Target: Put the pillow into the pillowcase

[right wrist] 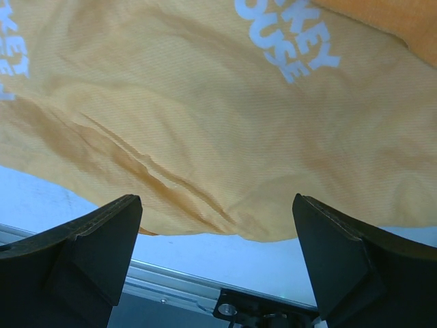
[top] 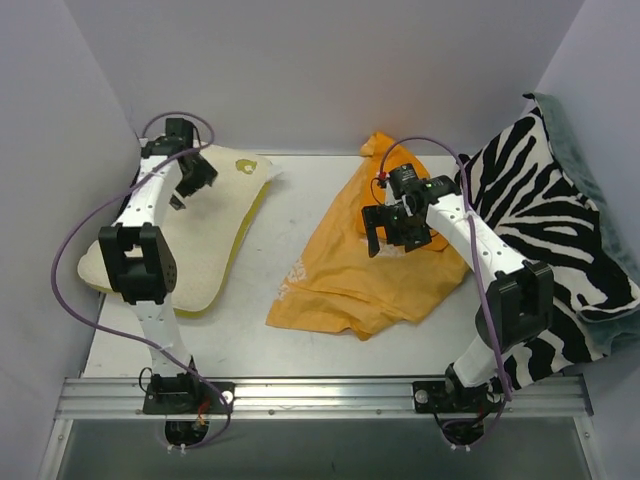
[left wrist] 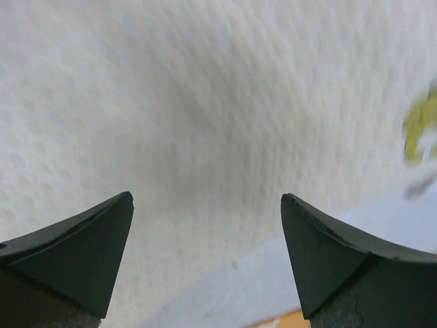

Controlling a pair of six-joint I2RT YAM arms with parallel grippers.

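The cream-white pillow (top: 215,215) with a yellow-green edge lies flat at the left of the table. My left gripper (top: 183,197) hovers over its far half, open and empty; in the left wrist view the bumpy pillow surface (left wrist: 205,102) fills the space beyond the spread fingers (left wrist: 89,253). The orange pillowcase (top: 350,270) lies crumpled in the table's middle. My right gripper (top: 385,232) hangs over its upper right part, open and empty; in the right wrist view the orange fabric (right wrist: 225,116) with white lettering lies beyond the fingertips (right wrist: 341,253).
A black-and-white zebra-striped cushion (top: 545,215) leans at the right, over a grey-green cloth (top: 600,210). White walls close in the left, back and right. An aluminium rail (top: 320,395) runs along the near edge with both arm bases.
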